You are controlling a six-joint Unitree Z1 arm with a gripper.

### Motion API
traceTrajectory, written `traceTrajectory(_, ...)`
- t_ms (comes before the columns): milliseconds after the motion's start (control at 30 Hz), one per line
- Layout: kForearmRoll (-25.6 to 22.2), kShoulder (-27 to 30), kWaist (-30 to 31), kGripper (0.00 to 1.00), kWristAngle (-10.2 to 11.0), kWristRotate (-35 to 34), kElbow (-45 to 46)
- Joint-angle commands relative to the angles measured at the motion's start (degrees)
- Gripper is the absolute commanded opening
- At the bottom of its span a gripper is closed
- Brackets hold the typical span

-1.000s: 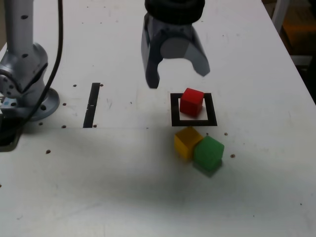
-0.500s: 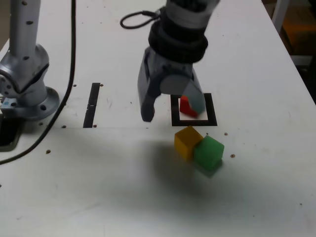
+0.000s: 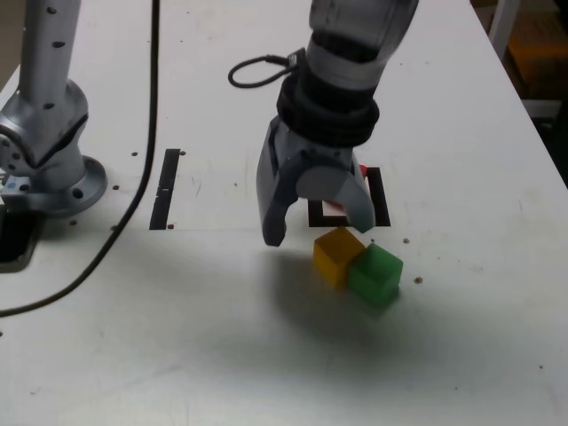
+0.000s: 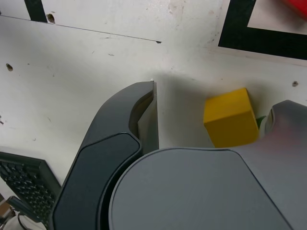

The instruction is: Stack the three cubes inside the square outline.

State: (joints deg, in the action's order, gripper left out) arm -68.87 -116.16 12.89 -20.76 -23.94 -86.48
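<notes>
The gripper hung over the white surface with its jaws spread wide and nothing held between them. In the exterior view it pointed downward, one finger reaching low toward the view's left of the yellow cube, the other finger ending just above and behind that cube, over the near edge of the square outline. The yellow cube sat on the surface just in front of the outline, outside it, and touched the green cube, which lay beside it toward the exterior view's right and a little nearer the camera. The red cube was almost wholly hidden behind the gripper; only a small red sliver showed inside the outline. In the wrist view the yellow cube lay in the gap between the two dark fingers, clear of the long finger and close against the broad one, with a thin strip of the green cube showing between them. The corner of the outline and an edge of the red cube appeared beyond it. A thin black strip lay on the surface well apart toward the exterior view's left, near the arm's base, and a black cable trailed across that side.
</notes>
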Motion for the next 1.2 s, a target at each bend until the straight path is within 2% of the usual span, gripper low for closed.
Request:
traceTrajectory(0,0.4,-0.5,0.0,0.83,-0.1,0.2,0.4)
traceTrajectory(233,1.8,-1.4,-0.1,0.83,-0.8,0.7,1.1)
traceTrajectory(500,3.2,-1.8,-0.3,0.83,-0.6,0.7,1.5)
traceTrajectory(900,3.5,-1.0,-2.8,0.83,-0.3,2.2,2.8)
traceTrajectory(1167,3.7,-1.1,-3.2,0.83,-0.7,3.0,3.5)
